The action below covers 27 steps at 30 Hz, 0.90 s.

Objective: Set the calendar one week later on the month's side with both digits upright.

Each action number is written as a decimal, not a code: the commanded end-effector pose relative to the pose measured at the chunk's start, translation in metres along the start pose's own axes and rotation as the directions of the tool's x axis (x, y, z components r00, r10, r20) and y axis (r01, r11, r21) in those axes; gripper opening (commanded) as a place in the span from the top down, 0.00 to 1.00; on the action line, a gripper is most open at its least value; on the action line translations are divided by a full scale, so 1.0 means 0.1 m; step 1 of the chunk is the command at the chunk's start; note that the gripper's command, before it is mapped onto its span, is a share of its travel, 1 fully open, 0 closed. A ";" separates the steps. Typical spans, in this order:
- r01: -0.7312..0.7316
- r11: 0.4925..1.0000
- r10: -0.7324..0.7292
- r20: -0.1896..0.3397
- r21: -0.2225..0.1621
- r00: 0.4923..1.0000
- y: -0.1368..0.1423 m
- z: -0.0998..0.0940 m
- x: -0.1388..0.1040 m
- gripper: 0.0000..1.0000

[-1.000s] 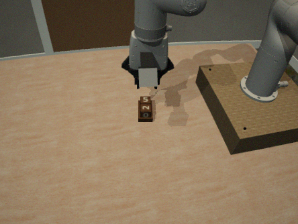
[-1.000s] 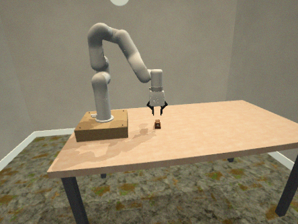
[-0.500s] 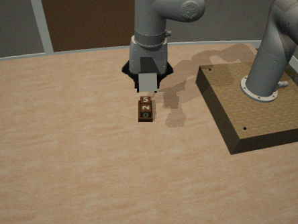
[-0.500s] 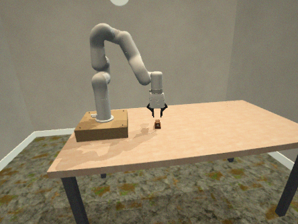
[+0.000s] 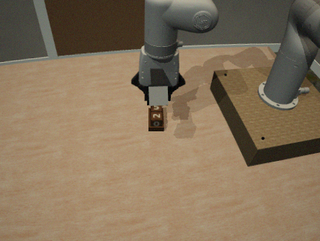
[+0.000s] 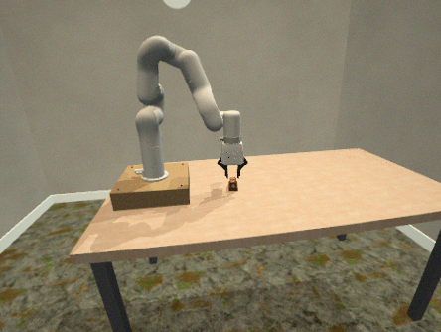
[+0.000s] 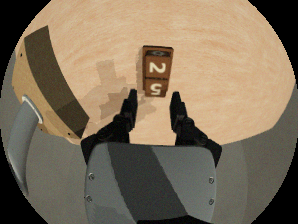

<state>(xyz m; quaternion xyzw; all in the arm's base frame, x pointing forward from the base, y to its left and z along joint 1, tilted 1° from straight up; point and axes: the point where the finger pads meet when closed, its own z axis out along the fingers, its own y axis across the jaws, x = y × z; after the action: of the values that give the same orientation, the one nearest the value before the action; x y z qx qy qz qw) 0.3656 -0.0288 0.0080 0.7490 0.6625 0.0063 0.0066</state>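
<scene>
You have the calendar (image 5: 156, 116) (image 6: 233, 185) (image 7: 157, 70) on the counter (image 5: 90, 173) (image 6: 308, 194) (image 7: 215, 55), its long axis up and down your top view, square to the finger gap. Its 0 end points away from the hand (image 5: 158, 102) (image 6: 232, 176) (image 7: 154, 96), which hangs spread partway above the 5 end, gripping nothing; your 2 sits between.

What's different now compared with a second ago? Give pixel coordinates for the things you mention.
The arm has come down a little, bringing the gripper (image 5: 158, 104) (image 6: 232, 176) (image 7: 154, 98) closer to the small calendar tray (image 5: 156, 129) (image 6: 233, 189) (image 7: 159, 48). Its fingers stand apart, with nothing taken hold of or let go. The tray and its two cubes look unmoved, as does the wooden base block (image 5: 234, 123) (image 6: 149, 198) (image 7: 55, 85).
</scene>
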 end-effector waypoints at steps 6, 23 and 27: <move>0.000 1.000 0.000 0.000 -0.004 1.000 0.02 0.09 0.00 0.51; 0.000 1.000 0.000 0.000 -0.004 1.000 0.02 0.12 0.00 0.51; 0.000 1.000 0.000 0.000 -0.004 1.000 0.02 0.12 0.00 0.51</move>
<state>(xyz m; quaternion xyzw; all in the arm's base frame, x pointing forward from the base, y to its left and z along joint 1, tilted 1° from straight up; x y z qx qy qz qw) 0.3664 -0.0289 -0.0049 0.7490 0.6625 0.0066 0.0069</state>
